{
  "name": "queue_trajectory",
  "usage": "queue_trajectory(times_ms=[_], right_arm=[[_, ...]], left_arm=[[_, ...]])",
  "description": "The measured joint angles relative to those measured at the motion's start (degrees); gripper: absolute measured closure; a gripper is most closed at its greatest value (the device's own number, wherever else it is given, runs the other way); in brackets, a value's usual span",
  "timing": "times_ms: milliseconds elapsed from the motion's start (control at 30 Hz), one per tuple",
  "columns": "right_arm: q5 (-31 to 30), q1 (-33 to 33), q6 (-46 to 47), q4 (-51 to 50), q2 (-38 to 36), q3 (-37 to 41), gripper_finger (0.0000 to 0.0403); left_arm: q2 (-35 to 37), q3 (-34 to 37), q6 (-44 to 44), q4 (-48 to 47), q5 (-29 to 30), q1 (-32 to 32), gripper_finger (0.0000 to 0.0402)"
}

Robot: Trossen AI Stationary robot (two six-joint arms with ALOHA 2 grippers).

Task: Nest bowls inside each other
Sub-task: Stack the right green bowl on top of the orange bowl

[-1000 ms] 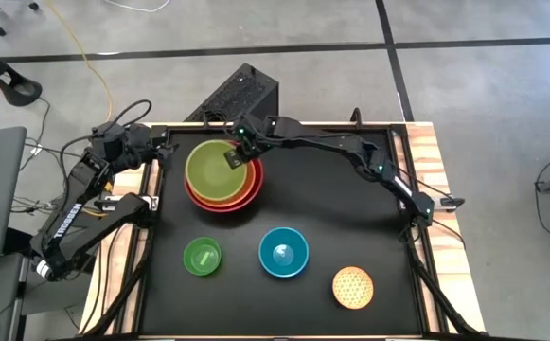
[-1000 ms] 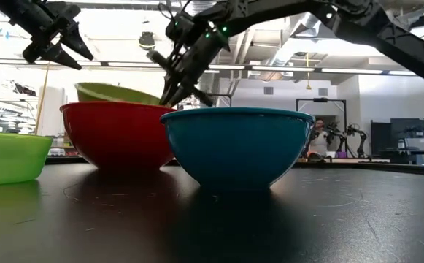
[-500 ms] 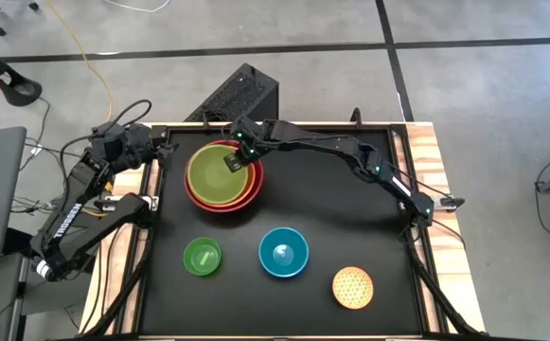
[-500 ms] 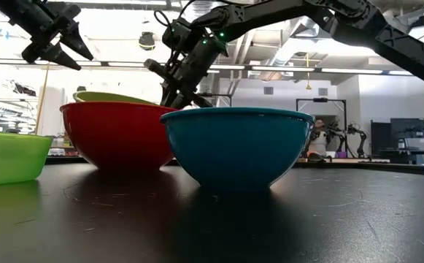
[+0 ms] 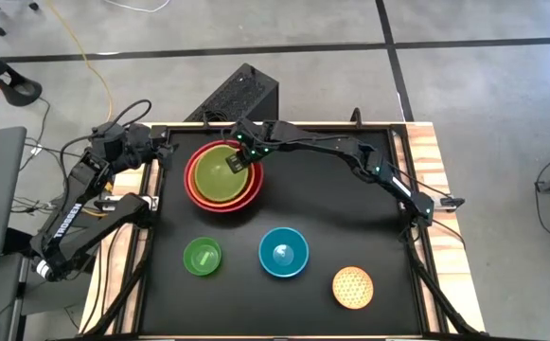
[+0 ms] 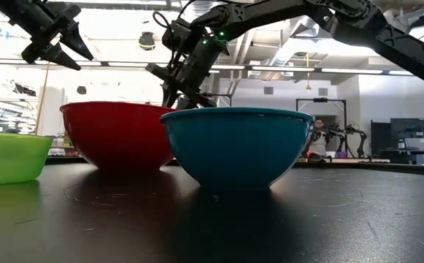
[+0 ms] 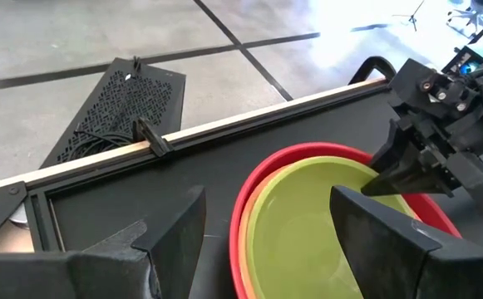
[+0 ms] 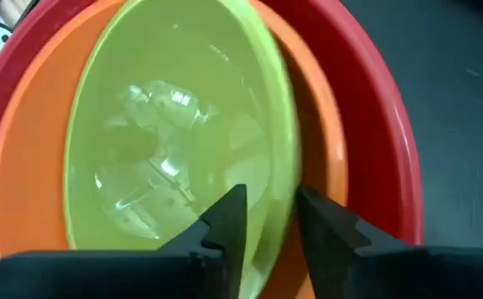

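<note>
The yellow-green bowl (image 5: 214,172) sits inside the orange bowl (image 8: 25,158), which sits inside the red bowl (image 6: 113,139) at the table's far left centre. My right gripper (image 8: 270,220) hangs open over the stack's far right side. One finger stands inside the yellow-green rim (image 8: 284,158) and one outside it, with a gap showing on both sides. On the near half of the table rest the blue bowl (image 5: 283,253), the small green bowl (image 5: 202,257) and the dotted orange bowl (image 5: 352,287). My left gripper (image 7: 266,241) waits open, raised by the far left corner.
A raised rim (image 5: 416,284) runs round the black table top. There is free room on its right half (image 5: 350,208). A black perforated box (image 5: 237,95) lies on the floor beyond the far edge.
My right gripper has opened and let go of the yellow-green bowl. The bowl was tilted, with one edge above the red rim. It has dropped level into the orange bowl and no longer shows above the red rim in the low view.
</note>
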State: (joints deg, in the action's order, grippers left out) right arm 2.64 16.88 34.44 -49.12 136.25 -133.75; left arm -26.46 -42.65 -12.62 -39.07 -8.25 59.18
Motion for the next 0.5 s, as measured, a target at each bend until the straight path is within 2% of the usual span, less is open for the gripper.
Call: queue_trajectory(times_ms=[300,500], right_arm=[[0.48,0.01,-0.46,-1.99,-1.96,0.0,0.0198],[0.52,0.37,-0.67,-3.95,-5.15,0.0,0.0176]], left_arm=[[0.0,0.0,0.0,0.0,0.0,0.0,0.0155],[0.0,0.0,0.07,0.0,0.0,0.01,0.0155]])
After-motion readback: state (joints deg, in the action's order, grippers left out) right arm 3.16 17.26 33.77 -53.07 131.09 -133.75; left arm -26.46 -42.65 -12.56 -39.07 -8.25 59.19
